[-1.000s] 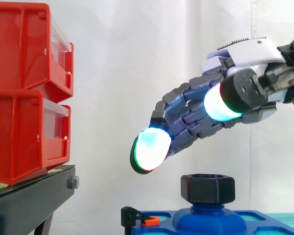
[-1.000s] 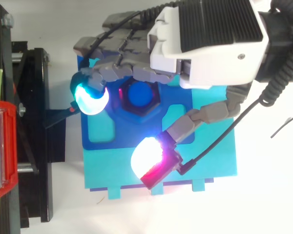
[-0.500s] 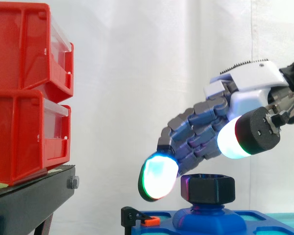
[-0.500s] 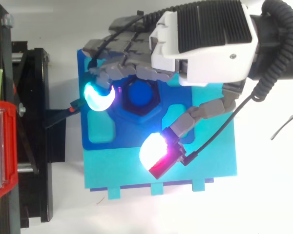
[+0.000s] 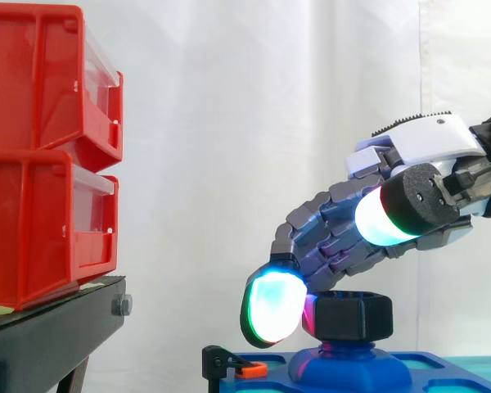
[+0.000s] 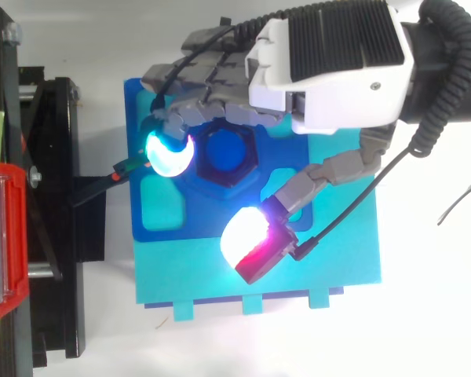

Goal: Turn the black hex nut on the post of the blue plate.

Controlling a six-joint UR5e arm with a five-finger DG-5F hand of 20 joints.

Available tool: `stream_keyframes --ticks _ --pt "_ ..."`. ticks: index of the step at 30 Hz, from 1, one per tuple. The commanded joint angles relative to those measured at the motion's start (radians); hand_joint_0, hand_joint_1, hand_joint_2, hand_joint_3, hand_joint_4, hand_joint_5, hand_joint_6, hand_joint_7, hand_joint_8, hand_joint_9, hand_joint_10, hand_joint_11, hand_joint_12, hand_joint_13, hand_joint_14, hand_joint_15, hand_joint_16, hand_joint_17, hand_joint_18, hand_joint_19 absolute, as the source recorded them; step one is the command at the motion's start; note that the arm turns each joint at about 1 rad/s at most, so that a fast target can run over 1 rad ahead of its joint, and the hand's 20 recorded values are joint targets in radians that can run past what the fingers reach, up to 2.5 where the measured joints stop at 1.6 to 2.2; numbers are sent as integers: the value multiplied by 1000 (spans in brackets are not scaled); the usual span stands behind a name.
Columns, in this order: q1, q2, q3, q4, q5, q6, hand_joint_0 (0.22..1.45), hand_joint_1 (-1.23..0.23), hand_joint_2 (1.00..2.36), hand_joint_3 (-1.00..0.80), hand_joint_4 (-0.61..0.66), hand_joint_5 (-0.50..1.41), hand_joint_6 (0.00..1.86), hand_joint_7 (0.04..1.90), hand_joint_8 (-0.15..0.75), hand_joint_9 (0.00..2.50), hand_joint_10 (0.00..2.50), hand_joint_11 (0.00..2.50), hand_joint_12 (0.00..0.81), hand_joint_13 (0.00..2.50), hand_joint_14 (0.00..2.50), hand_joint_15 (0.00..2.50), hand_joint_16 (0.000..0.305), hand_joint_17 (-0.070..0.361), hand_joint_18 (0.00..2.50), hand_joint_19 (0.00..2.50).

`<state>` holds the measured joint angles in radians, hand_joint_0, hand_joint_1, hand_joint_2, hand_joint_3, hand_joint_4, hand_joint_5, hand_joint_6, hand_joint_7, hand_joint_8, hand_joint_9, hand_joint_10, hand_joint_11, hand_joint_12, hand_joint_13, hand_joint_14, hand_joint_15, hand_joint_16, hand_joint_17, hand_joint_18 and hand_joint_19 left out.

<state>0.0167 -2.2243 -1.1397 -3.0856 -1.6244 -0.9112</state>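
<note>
Black hex nut (image 5: pixel 347 317) sits on the blue plate's (image 6: pixel 163 222) upright post (image 6: pixel 224 151), directly beneath the hand's (image 5: pixel 425 146) loosely spread fingers. One glowing pad (image 5: pixel 274 304) hangs just beside its far flank, thumb (image 5: pixel 385 221) well apart, nothing gripped.

I see nut (image 5: pixel 348 317) on post (image 6: pixel 222 151), on plate (image 6: pixel 204 216); hand (image 6: pixel 330 63) above it, from right; bins (image 5: pixel 45 155) stacked on stand (image 5: pixel 49 336), left of plate.

The hand (image 6: pixel 330 71) reaches in from the right, fingers arched loosely over the nut (image 6: pixel 224 180), thumb spread wide. A cyan fingertip (image 6: pixel 169 155) sits just beside the nut's far edge. The thumb's white pad (image 6: pixel 246 239) hangs apart from it, over the plate (image 6: pixel 161 216). Beyond the fingertips is a black stand (image 6: pixel 55 204).
</note>
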Motion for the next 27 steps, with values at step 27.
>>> stream_keyframes --ticks 27 --pt "-60 0 1 2 -109 9 408 -460 1000 -500 498 -250 504 829 464 243 0 0 565 296 5 337 71 159 115 230"
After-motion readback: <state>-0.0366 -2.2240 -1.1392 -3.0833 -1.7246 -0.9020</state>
